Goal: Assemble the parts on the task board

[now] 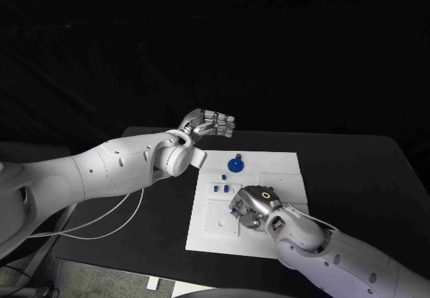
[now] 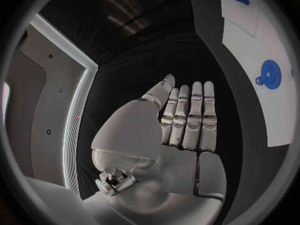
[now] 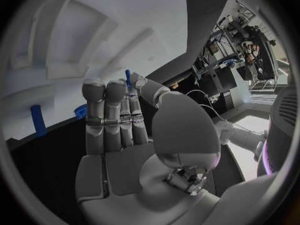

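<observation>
Head view: a black table (image 1: 358,167) in a dark room carries one white task board (image 1: 278,167); on it lie one round blue part (image 1: 235,164) at 12 o'clock of the right hand (image 1: 253,207), which rests on the board's lower middle, and three small blue parts (image 1: 220,183) at its 10 o'clock, while the left hand (image 1: 208,124) is raised off the board's far left corner, and no writing is legible. Left wrist view: the left hand (image 2: 181,130) holds nothing, fingers straight and side by side, with the round blue part (image 2: 270,75) on the board (image 2: 250,40) at 2 o'clock. Right wrist view: the right hand (image 3: 125,120) pinches a slim blue part (image 3: 128,78) at its fingertips, another blue part (image 3: 38,120) standing at 9 o'clock.
</observation>
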`<act>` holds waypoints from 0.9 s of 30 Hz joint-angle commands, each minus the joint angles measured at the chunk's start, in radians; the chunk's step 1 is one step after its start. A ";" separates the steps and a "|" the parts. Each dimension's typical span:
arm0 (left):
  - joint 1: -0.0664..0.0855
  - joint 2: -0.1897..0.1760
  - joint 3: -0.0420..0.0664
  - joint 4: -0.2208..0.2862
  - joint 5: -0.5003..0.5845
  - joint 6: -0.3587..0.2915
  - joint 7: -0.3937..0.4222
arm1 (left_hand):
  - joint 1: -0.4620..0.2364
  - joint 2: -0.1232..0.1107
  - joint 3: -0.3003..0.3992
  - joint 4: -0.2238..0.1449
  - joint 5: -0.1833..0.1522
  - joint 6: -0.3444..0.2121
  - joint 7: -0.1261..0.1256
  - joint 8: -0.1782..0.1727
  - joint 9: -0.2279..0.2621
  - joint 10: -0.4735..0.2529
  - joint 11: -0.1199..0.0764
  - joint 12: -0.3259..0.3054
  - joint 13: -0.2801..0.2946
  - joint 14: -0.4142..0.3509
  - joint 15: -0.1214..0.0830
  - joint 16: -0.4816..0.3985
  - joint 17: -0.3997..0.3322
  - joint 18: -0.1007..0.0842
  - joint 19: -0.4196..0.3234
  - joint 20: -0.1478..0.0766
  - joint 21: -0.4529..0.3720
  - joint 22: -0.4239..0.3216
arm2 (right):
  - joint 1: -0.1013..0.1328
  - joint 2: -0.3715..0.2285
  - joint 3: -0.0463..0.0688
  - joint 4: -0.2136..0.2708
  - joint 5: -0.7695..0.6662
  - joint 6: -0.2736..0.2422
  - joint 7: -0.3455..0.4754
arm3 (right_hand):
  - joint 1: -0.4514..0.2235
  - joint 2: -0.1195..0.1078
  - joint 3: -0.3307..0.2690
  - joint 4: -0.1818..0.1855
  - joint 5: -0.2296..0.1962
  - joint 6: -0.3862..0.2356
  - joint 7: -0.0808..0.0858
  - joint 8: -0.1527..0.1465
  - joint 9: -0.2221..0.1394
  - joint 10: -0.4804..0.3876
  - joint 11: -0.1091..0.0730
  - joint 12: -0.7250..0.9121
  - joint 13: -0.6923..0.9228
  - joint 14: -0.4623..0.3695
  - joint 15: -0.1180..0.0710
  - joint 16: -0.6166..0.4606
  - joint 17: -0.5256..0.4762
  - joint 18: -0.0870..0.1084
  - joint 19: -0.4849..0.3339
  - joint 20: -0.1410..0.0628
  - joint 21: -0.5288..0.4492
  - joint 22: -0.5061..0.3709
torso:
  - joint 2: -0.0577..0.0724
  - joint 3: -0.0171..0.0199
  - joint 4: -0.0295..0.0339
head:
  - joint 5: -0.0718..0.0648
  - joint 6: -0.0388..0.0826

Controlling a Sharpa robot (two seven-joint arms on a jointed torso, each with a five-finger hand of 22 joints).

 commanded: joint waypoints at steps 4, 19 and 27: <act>0.001 0.003 0.001 0.005 0.007 0.016 0.010 | 0.001 0.005 -0.005 0.000 0.002 0.003 0.002 0.003 -0.001 0.000 0.002 -0.004 -0.001 -0.007 0.001 -0.001 -0.001 0.019 0.004 0.000 0.004 0.001 | -0.001 0.006 0.000 -0.008 -0.037 0.001 -0.018 | 0.009 -0.001 0.000 -0.004 0.007 0.008 0.001 0.004 0.001 0.005 0.000 0.005 0.001 0.005 -0.003 -0.003 0.001 0.010 0.044 -0.008 -0.004 0.062 | 0.000 0.0008 0.0000 | 0.002 -0.003; 0.001 0.006 0.001 0.008 0.007 0.021 0.006 | -0.001 0.004 -0.007 0.003 0.000 0.001 0.003 0.003 -0.001 -0.004 0.004 -0.004 -0.001 -0.010 0.003 -0.001 -0.001 0.021 0.005 0.002 0.002 0.001 | -0.001 0.021 0.000 -0.024 -0.042 0.015 -0.021 | 0.008 0.000 0.001 -0.005 0.007 0.007 0.002 0.004 0.001 0.003 0.001 0.005 0.001 0.004 -0.003 -0.004 0.003 0.009 0.044 -0.008 -0.005 0.062 | 0.000 0.0006 0.0000 | 0.008 -0.010; 0.001 0.006 0.001 0.015 0.008 0.024 0.004 | -0.003 0.004 -0.008 0.005 0.000 0.000 0.003 0.003 -0.001 -0.005 0.004 -0.004 -0.001 -0.011 0.003 -0.001 -0.001 0.021 0.006 0.003 0.002 0.000 | -0.001 0.034 -0.004 -0.041 -0.041 0.022 -0.018 | 0.008 0.001 -0.001 -0.007 0.007 0.007 0.002 0.004 0.001 0.003 0.001 0.005 0.000 0.004 -0.003 -0.005 0.004 0.009 0.044 -0.009 -0.005 0.062 | 0.000 0.0007 0.0011 | 0.013 -0.016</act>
